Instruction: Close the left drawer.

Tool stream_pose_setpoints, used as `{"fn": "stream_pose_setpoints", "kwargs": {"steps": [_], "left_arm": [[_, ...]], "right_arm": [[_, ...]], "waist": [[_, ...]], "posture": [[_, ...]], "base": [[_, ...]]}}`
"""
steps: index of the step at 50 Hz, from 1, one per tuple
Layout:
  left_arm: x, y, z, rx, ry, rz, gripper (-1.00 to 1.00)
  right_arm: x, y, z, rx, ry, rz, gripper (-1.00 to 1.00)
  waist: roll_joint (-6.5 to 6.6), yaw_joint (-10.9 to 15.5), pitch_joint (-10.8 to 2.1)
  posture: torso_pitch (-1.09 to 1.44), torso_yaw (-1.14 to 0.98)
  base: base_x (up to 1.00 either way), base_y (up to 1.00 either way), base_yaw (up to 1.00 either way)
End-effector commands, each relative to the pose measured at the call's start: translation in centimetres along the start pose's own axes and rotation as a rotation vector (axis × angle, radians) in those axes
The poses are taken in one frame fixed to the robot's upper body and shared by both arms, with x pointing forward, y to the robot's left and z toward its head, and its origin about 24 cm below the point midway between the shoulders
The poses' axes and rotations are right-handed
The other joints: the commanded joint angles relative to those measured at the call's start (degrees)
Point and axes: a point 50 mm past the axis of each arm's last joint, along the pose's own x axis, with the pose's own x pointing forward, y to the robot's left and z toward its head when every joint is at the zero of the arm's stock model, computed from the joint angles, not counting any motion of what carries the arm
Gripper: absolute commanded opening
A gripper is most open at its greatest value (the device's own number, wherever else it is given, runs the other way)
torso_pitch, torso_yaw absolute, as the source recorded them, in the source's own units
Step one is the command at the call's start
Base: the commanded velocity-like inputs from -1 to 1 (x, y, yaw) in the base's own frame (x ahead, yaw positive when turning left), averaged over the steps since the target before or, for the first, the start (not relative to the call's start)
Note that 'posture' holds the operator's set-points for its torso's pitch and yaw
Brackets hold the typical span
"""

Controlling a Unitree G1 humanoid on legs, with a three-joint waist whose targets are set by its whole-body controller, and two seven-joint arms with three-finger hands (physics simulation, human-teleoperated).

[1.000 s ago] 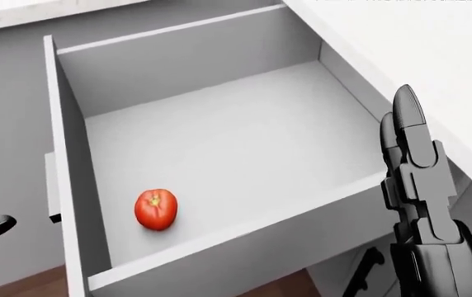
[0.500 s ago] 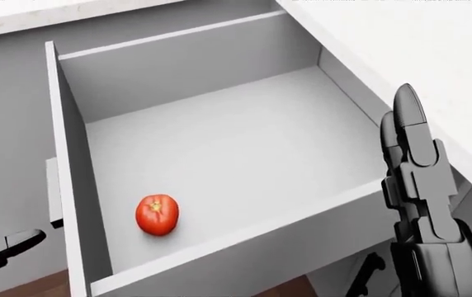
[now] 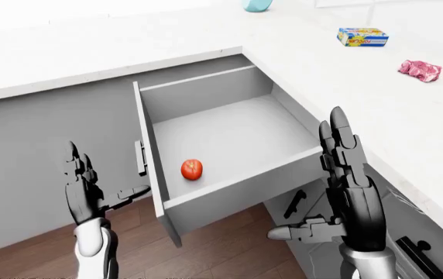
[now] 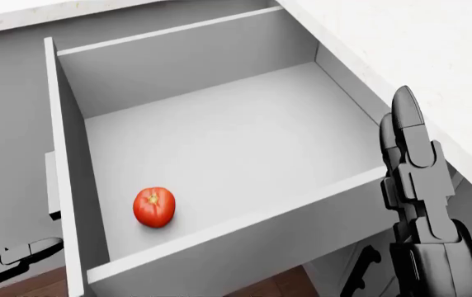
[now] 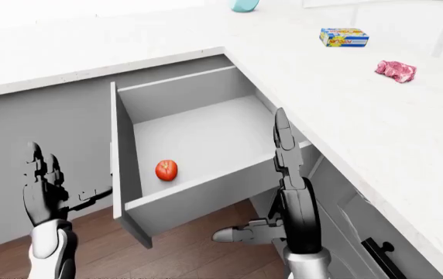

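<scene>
The left drawer [image 3: 233, 193] is a grey box pulled far out from under the white counter [image 3: 90, 55]. A red tomato [image 3: 192, 169] lies on its floor near the left wall. My right hand [image 3: 338, 151] stands open, fingers pointing up, against the right end of the drawer's near side wall, thumb stretched out below it. My left hand [image 3: 88, 177] is open and raised to the left of the drawer, apart from it, thumb pointing toward the drawer's front panel. In the head view only that hand's thumb [image 4: 17, 255] shows at the bottom left.
On the counter at the right lie a blue and yellow box [image 3: 362, 37] and a piece of raw meat [image 3: 420, 70]; a teal object [image 3: 256, 4] sits at the top edge. Black handles [image 3: 412, 260] mark the cabinets at lower right. Wooden floor [image 3: 222, 250] lies below.
In the head view my left hand's thumb has moved down and a little right toward the drawer's front panel. The picture wobbles slightly; drawer, tomato and right hand stay as they were.
</scene>
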Motion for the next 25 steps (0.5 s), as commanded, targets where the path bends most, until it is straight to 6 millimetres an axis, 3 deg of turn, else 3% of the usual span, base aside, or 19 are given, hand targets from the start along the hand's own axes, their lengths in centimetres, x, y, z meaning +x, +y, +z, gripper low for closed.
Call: {"fn": "stream_pose_setpoints", "kwargs": {"steps": [1,17,25], "left_arm": [[0.8,-0.4,1.7,-0.007,-0.092,-0.019,1.0],[-0.7,-3.8,0.4,-0.026,-0.047,-0.153,1.0],[-0.8,-4.2,0.7,-0.025,-0.049,-0.177,1.0]], "right_arm": [[0.2,-0.3,1.2,-0.002,-0.072,-0.018,1.0],[0.2,-0.2,1.1,-0.002,-0.07,-0.015,1.0],[0.2,-0.2,1.0,-0.001,-0.067,-0.014,1.0]], "waist": [[0.23,0.0,-0.84],[0.15,0.3,-1.25],[0.16,0.4,-1.47]], "posture": [[0.0,0.0],[0.0,0.0],[0.0,0.0]], "base": [[0.0,0.0,0.0],[0.0,0.0,0.0],[0.0,0.0,0.0]]}}
